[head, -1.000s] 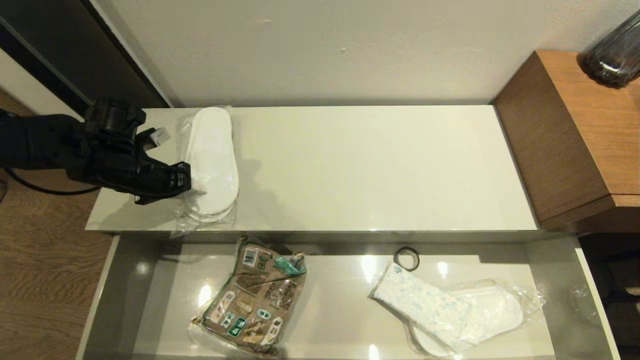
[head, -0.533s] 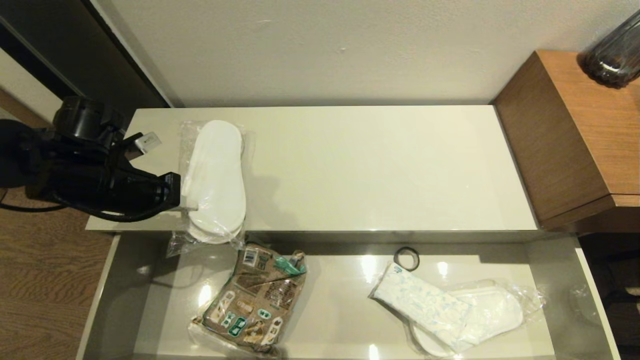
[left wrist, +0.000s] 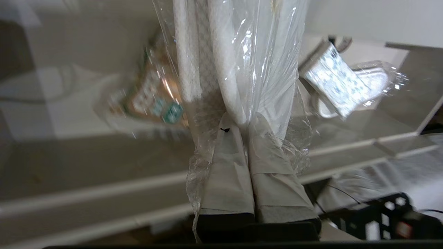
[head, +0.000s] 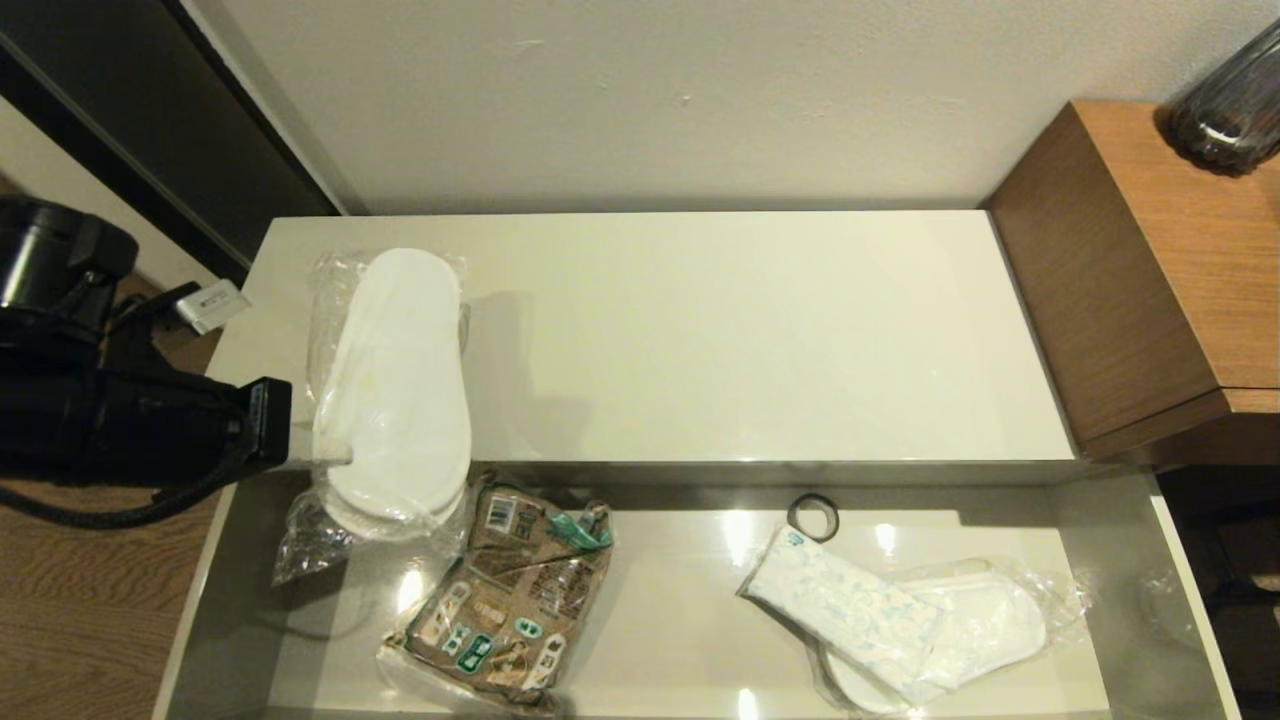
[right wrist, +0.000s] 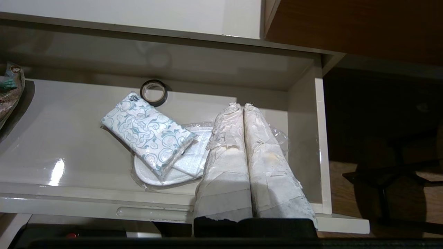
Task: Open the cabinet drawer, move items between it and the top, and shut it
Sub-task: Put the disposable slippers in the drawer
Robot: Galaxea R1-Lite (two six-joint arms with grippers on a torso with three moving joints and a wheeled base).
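Observation:
The cabinet drawer (head: pixel 680 620) stands pulled out below the top (head: pixel 720 330). My left gripper (head: pixel 322 456) is shut on the side of a clear bag of white slippers (head: pixel 395 390). The bag hangs lifted, part over the top's front edge and part over the drawer's left end. In the left wrist view the taped fingertips (left wrist: pixel 226 145) pinch the plastic of the slippers (left wrist: pixel 238 52). In the drawer's right half lie a black tape roll (head: pixel 812 517), a printed tissue pack (head: pixel 850 610) and a second slippers bag (head: pixel 985 625). My right gripper (right wrist: pixel 240 105) hovers shut and empty before the drawer's right front.
A brown printed snack bag (head: pixel 510 600) lies in the drawer, just right of the hanging slippers. Brown wooden furniture (head: pixel 1150 270) with a dark glass vessel (head: pixel 1225 110) adjoins the top on the right. A wall runs behind, and wooden floor (head: pixel 80 600) lies to the left.
My left gripper closed on the slippers bag, then drew back left and toward the drawer. The bag came off the top and now hangs over its front edge.

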